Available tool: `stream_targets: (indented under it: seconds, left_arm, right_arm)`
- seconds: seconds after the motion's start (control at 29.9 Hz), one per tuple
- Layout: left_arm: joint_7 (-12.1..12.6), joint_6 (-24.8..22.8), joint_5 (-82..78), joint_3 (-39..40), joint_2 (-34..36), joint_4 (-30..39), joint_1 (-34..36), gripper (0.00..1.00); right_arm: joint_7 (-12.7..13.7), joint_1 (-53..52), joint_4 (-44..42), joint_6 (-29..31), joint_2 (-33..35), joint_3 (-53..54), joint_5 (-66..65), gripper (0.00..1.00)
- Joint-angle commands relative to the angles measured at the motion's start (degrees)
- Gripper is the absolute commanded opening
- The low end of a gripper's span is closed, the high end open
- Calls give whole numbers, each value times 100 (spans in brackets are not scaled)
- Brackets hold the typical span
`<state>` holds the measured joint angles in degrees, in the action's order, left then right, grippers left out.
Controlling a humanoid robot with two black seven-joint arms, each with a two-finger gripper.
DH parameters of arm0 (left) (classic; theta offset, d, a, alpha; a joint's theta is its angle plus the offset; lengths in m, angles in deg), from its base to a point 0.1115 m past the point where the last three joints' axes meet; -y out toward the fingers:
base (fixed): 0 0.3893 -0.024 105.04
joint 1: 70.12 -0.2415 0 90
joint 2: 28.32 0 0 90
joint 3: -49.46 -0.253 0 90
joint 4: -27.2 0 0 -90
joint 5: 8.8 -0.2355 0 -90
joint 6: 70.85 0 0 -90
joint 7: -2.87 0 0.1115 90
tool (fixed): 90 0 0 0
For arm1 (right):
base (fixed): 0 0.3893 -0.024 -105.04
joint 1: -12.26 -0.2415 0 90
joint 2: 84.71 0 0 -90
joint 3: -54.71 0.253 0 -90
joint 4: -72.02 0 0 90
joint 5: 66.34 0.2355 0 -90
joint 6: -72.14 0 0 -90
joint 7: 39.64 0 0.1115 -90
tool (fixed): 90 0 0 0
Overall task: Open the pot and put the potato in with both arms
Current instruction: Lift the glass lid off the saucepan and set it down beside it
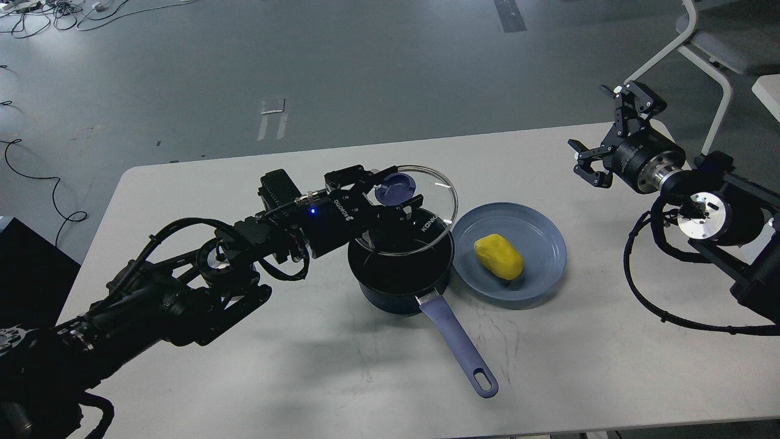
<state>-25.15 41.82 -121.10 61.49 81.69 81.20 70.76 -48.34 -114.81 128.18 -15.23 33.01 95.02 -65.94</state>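
The dark pot (399, 286) stands mid-table, its purple-blue handle (458, 347) pointing toward the front right. My left gripper (393, 194) is shut on the blue knob of the glass lid (434, 210) and holds the lid tilted, a little above the pot's far rim. The pot's dark inside shows under it. The yellow potato (498, 256) lies on the blue-grey plate (536, 235) just right of the pot. My right gripper (606, 137) is open and empty, held in the air above the table's far right corner.
The white table (244, 366) carries only the pot and plate. A white chair frame (701, 55) stands behind the right corner. Cables (36, 171) lie on the grey floor at the left. A black box (30, 274) sits off the table's left edge.
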Motion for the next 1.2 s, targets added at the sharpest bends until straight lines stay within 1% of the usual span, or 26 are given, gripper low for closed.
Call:
stream_targets:
  seconds: [0.0,0.07,0.13,0.2,0.27,0.3,0.37,0.47,0.6,0.74,1.04,1.17]
  left_arm:
    - [2,9,-3,1,450,172,150,27]
    - [2,18,-20,-8,618,164,150,27]
    - [2,53,-12,-8,925,164,98,27]
    - [2,184,-3,-42,1242,164,19,27]
    - [2,499,-20,-244,1610,138,-174,27]
    - [2,501,-20,-245,1612,137,-175,27]
    - [2,533,15,-542,1901,120,-402,27]
    - [2,533,50,-623,2034,76,-543,27]
    - [2,533,103,-614,1973,-56,-825,27]
    - [2,533,375,-614,1850,-389,-1062,28]
    - [2,533,832,-614,1147,-1180,-1300,29]
    - [2,533,859,-614,1076,-1374,-1309,32]
  right_arm:
    - [0,-19,0,1,-12,-6,-13,100]
    - [0,-28,0,1,-21,-6,-13,100]
    - [0,-28,9,1,-21,-6,-22,100]
    - [0,-28,9,1,-21,-6,-22,100]
    - [0,-19,9,1,-12,-6,-31,100]
    - [0,-19,9,1,-12,-6,-31,100]
    - [0,-11,9,1,-21,-49,-31,100]
    - [0,-19,0,-7,-38,-199,-31,100]
    - [0,-19,0,-16,-47,-225,-31,100]
    - [0,-19,9,-16,-12,-225,-31,100]
    - [0,7,18,-16,23,-234,-31,100]
    - [0,7,18,-16,32,-234,-31,100]
